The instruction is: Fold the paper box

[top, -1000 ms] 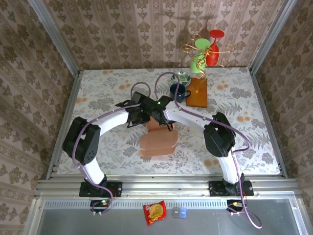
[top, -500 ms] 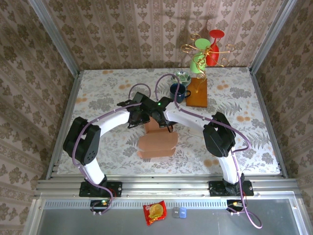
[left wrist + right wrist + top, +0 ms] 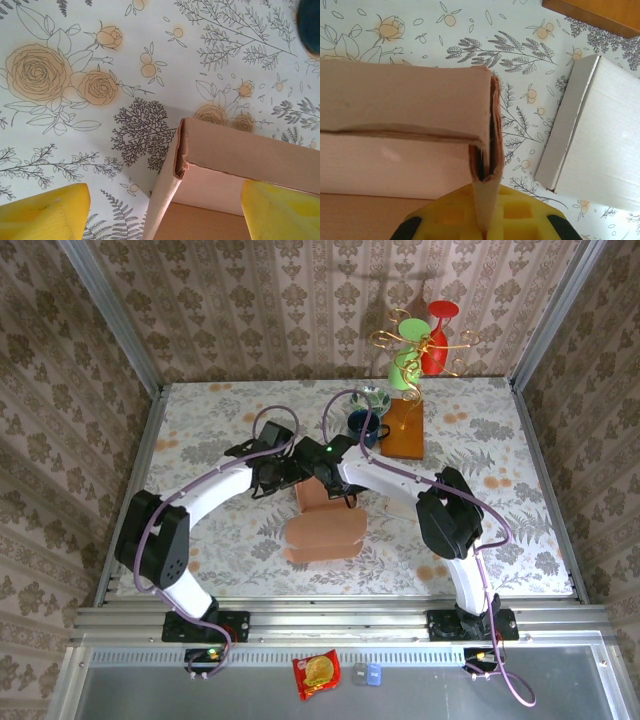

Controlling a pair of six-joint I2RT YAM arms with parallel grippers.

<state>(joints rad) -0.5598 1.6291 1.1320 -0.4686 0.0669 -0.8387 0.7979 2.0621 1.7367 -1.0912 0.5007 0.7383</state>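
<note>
The brown paper box (image 3: 322,530) lies mid-worktop (image 3: 500,520), lid flat toward the near edge. The right gripper (image 3: 482,222) pinches its upright wall. The left gripper (image 3: 165,215) is spread, a box corner between its fingers. Beyond, a blue cup (image 3: 363,426) stands beside a wooden board (image 3: 405,435).

I work in a lab booth dressed like a home: damask-papered wall panels (image 3: 300,310) in aluminium framing (image 3: 108,310) box my floral-covered desk (image 3: 520,530), my arms (image 3: 215,480) bolted to a metal rail (image 3: 340,625).
</note>
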